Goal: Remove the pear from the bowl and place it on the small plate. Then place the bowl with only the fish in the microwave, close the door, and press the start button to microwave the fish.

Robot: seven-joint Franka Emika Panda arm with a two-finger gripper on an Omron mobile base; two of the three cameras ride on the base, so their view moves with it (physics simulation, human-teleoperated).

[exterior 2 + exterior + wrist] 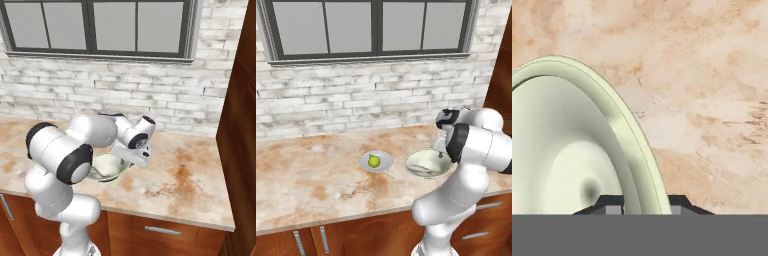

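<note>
The pear [374, 160] sits on the small grey plate [385, 165] at mid-counter. To its right stands the pale cream-green bowl [428, 159] [107, 171] with a slim grey fish [421, 171] lying inside. My gripper [442, 153] [128, 164] reaches down onto the bowl's far right rim. In the hand view the bowl's rim [637, 150] runs between the two dark fingertips of the gripper [646, 206], one inside the bowl and one outside, both against the rim. The microwave and its door are out of view.
The marble counter [316, 175] runs along a white brick wall under a window. A brown wooden cabinet side [240, 125] rises at the right end. Bare counter [185, 175] lies to the right of the bowl.
</note>
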